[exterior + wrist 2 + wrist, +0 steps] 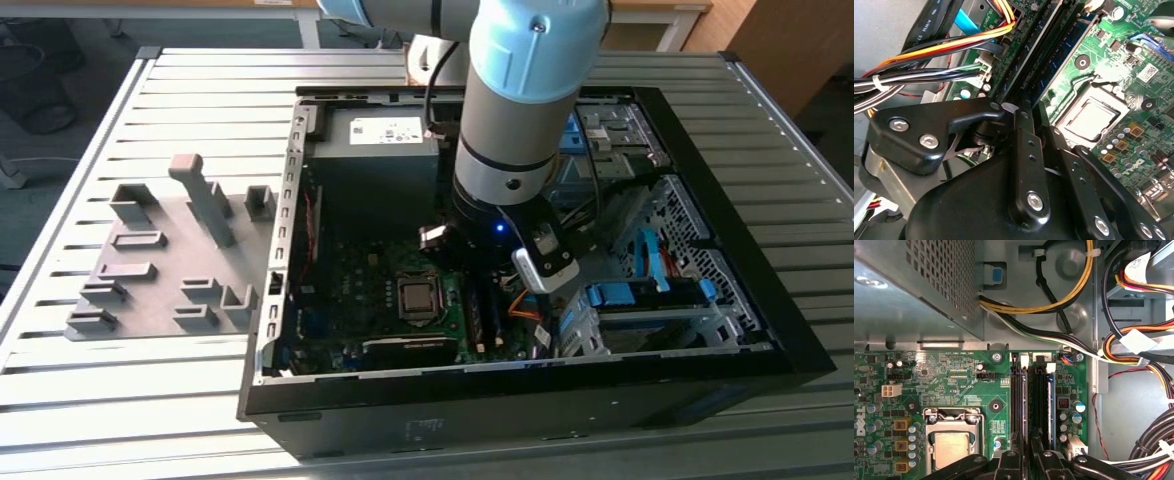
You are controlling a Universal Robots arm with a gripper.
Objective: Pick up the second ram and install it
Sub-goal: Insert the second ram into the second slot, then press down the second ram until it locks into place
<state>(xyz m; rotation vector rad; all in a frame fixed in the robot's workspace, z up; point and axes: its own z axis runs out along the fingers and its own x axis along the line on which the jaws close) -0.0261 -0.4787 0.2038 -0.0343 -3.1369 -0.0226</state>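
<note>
Evidently, the gripper point(1028, 456) is reaching down into the computer case point(287, 300), its fingers point(1026, 150) drawn narrow and part open around the second ram point(1024, 400), not yet gripping it, which is standing edge-on in a memory slot near the motherboard's point(954, 385) edge, aligned for seating.

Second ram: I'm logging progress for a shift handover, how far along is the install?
Reaching looks done: the gripper is inside the computer case, low over the motherboard's memory slots and lined up with them. In hand: work at those slots. Left: I cannot tell whether the second ram is seated.
</note>
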